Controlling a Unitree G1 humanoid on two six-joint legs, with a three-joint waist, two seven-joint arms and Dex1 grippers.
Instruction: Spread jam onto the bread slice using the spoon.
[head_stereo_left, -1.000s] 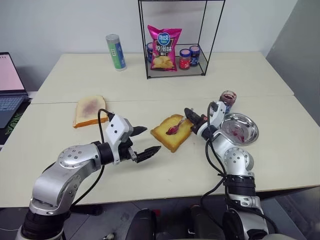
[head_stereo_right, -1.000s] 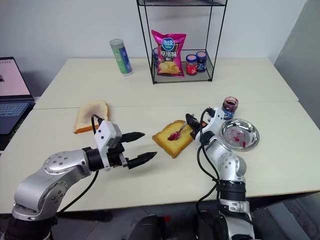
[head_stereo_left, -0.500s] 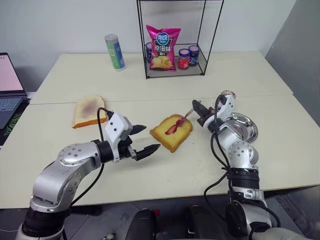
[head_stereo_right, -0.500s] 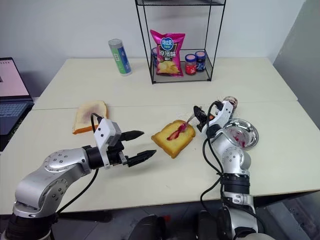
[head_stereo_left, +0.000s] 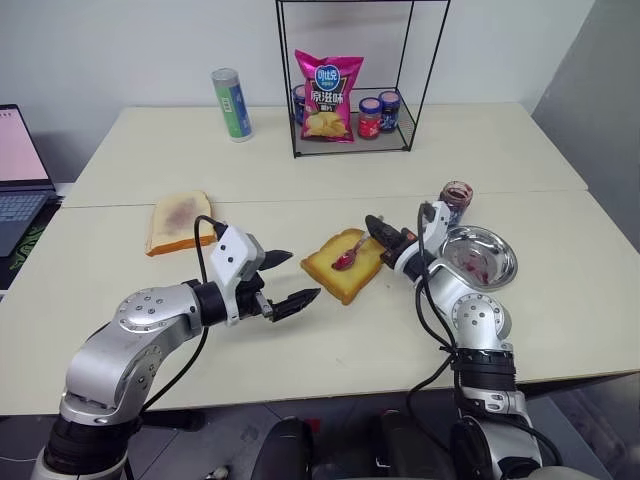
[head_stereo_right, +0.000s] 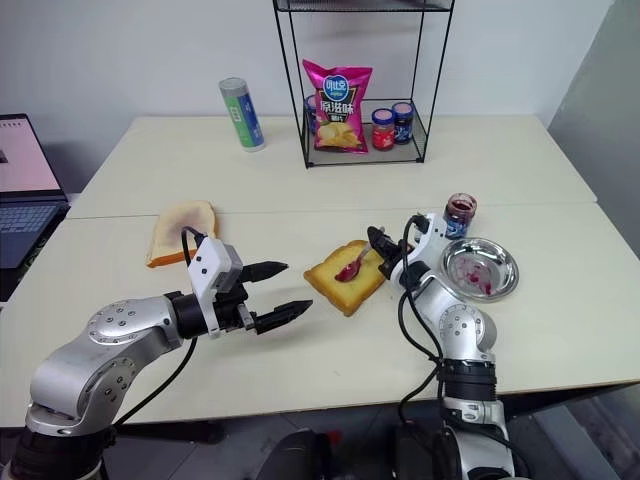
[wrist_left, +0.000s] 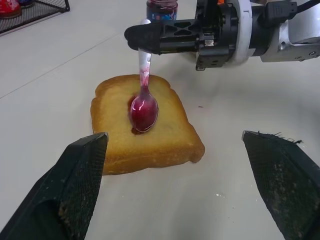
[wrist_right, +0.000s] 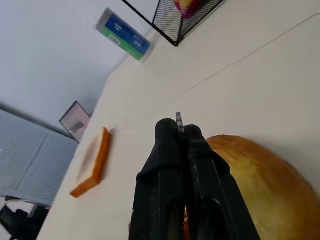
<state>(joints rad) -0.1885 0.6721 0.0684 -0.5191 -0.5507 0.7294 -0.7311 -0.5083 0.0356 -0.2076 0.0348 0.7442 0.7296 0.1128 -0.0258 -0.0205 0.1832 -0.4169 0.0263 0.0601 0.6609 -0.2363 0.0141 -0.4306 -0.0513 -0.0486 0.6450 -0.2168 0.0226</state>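
Note:
The golden bread slice (head_stereo_left: 352, 280) lies in the middle of the table. My right gripper (head_stereo_left: 376, 227) hovers just beyond the slice's right corner, shut on the handle of the slim silver spoon (wrist_left: 143, 102). The spoon slants down so that its bowl, full of glossy purple-red jam, rests on the middle of the slice. A thin dark smear of jam shows around the bowl. The open jam jar (head_stereo_left: 456, 196) stands behind my right wrist. My left gripper (head_stereo_left: 303, 275) is open with nothing in it, a little above the table to the left of the slice.
A steel dish (head_stereo_left: 497, 271) smeared with jam sits right of my right arm. A paler slice (head_stereo_left: 180, 220) with a stained centre lies at the left. At the back stand a wire rack (head_stereo_left: 408, 80) with a chips bag and lidded jars, and a can (head_stereo_left: 231, 104). A laptop (head_stereo_left: 18, 180) is at the far left.
Half a second ago the right gripper had drawn the spoon towards the slice's right corner; now the bowl is back on the slice's middle. The left arm has not moved.

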